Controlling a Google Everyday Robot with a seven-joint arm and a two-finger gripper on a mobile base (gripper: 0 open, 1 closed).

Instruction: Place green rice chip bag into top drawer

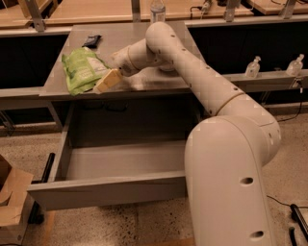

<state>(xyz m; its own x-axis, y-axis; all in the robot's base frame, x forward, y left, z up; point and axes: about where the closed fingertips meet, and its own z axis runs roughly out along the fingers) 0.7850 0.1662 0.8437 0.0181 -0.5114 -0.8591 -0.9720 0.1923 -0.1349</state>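
Observation:
The green rice chip bag (81,69), lime green with a white label patch, lies on the left front part of the grey desk (144,81). My gripper (106,81) hangs at the end of the white arm, just right of the bag, its tan fingers (109,78) touching or almost touching the bag's right edge. The top drawer (110,185) stands pulled fully out below the desk, and nothing shows inside it.
A small black packet (91,40) lies at the desk's back left. A clear bottle (157,8) stands at the back edge. Small bottles (253,67) sit on a ledge at right. A cardboard box (12,197) stands on the floor at left.

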